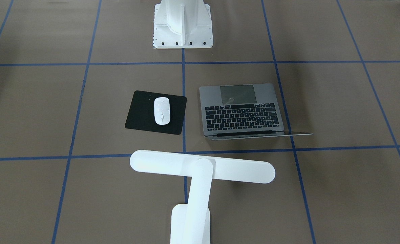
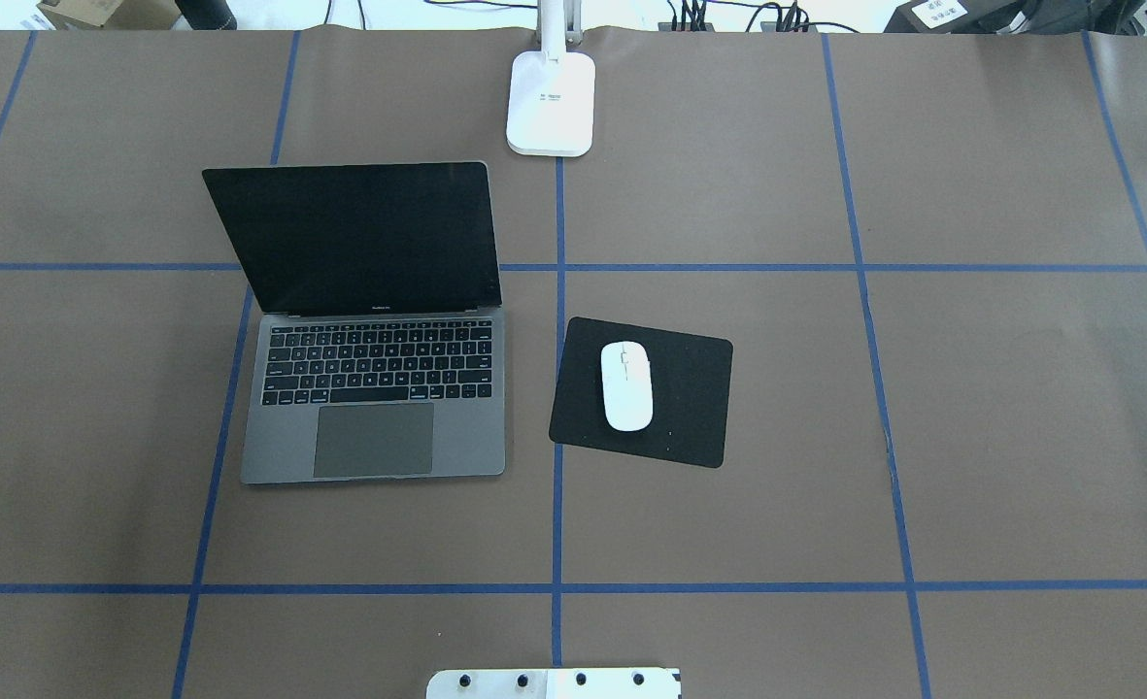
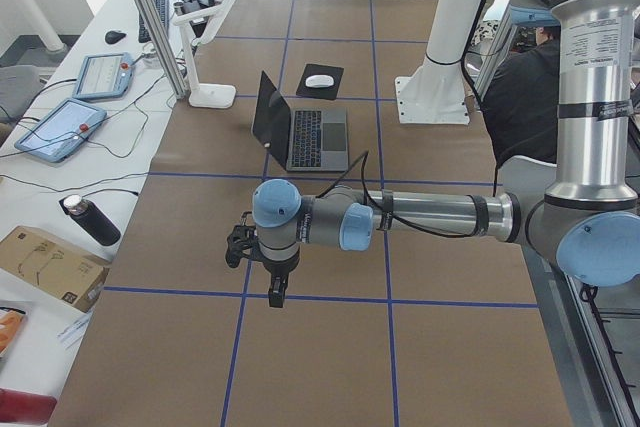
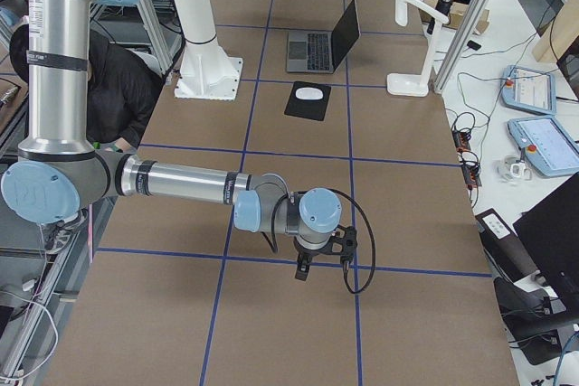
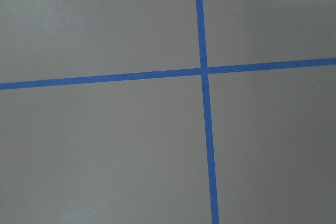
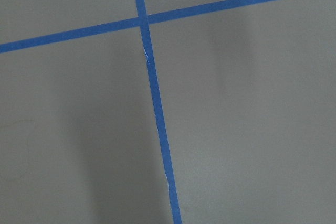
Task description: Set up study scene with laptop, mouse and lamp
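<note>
Left gripper (image 3: 274,303) and right gripper (image 4: 304,273) hang over the bench (image 3: 330,367), low in the side views; the fingers' spread I cannot tell. Overhead: open laptop (image 2: 374,408) centre-left, mouse (image 2: 626,385) on mouse pad (image 2: 690,398) at centre, lamp (image 2: 551,102) top centre. Setup looks complete; nothing left to grasp.

Our left arm (image 3: 430,215) reaches out level, the left gripper (image 3: 276,292) pointing straight down. Our right arm (image 4: 181,180) does likewise, right gripper (image 4: 304,268) down; we cannot tell how either's fingers stand.

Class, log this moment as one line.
laptop: open | mouse: on mouse pad | lamp: upright | left gripper, right gripper: over bare table, state unclear
</note>
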### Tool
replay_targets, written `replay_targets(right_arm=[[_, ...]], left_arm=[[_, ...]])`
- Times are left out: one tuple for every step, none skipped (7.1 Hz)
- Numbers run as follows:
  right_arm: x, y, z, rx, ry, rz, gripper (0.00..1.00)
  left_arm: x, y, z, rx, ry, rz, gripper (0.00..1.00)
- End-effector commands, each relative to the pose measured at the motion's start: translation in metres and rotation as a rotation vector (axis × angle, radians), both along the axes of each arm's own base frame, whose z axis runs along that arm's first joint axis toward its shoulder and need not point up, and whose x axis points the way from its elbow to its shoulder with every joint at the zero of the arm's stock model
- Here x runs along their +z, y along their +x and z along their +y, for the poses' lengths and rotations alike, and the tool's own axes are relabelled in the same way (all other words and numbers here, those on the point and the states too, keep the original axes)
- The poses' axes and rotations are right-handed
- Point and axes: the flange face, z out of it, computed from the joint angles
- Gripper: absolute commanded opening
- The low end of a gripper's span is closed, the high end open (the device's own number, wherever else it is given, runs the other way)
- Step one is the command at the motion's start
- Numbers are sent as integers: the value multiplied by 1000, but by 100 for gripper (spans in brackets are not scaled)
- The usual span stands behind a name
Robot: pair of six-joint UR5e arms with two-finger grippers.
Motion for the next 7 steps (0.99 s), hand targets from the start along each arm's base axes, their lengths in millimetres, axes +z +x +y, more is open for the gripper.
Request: replay_targets(right_arm=[[-8, 3, -9, 2, -52, 14, 100], [-19, 12, -18, 8, -69, 42, 100], [-31, 12, -19, -1, -68, 73, 100], [-48, 9, -19, -13, -47, 90, 100], [-55, 9, -15, -13, -34, 91, 100], [-54, 9, -13, -13, -36, 92, 100], [-54, 9, -14, -14, -33, 90, 100]], left_arm=[[-1, 0, 1, 0, 2, 1, 100], [-2, 0, 1, 0, 3, 0, 99], [-2, 0, 1, 0, 3, 0, 99], [-3, 0, 1, 0, 8, 0, 99], [-3, 0, 1, 0, 8, 0, 100], [-6, 0, 1, 0, 12, 1, 100], [-6, 0, 1, 0, 14, 2, 100]])
